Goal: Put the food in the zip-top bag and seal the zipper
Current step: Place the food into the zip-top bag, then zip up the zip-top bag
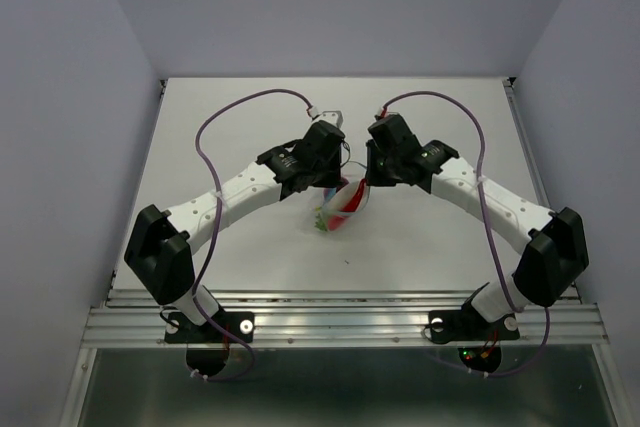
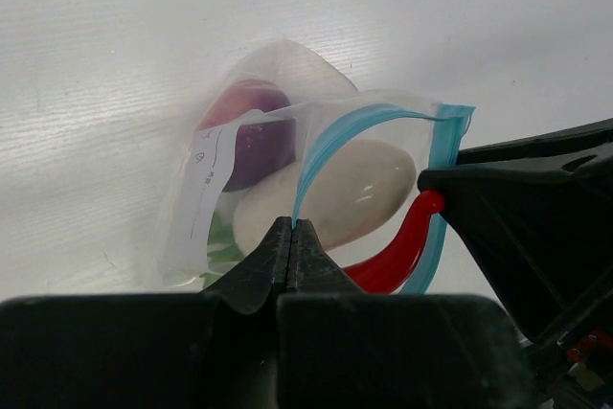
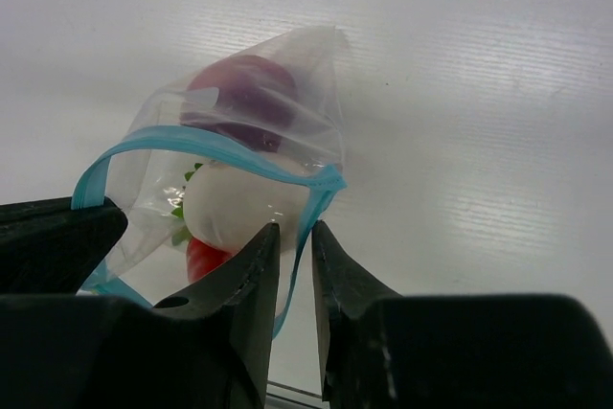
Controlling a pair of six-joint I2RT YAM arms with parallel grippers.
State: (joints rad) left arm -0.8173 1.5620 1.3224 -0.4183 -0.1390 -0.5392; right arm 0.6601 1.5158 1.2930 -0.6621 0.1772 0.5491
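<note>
We see the zip-top bag [image 1: 345,209] mid-table, radish [image 2: 335,193], onion [image 2: 254,141] and chili [image 2: 397,256] inside; the left gripper [image 2: 292,227] at its 11 o'clock is clamped on the zipper [image 2: 335,127], the right gripper [image 3: 292,232] at 1 o'clock stands slightly apart astride it. Light, limp, slippery film: we'd pinch the stiffer strip

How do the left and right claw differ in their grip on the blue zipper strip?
The left claw is shut, pinching the light-blue zipper strip; the right claw shows a narrow gap with the strip passing through. The left claw holds one lip of the mouth; the right claw sits at the strip's folded end. Both are on the same crinkly clear plastic bag, unsealed.
</note>
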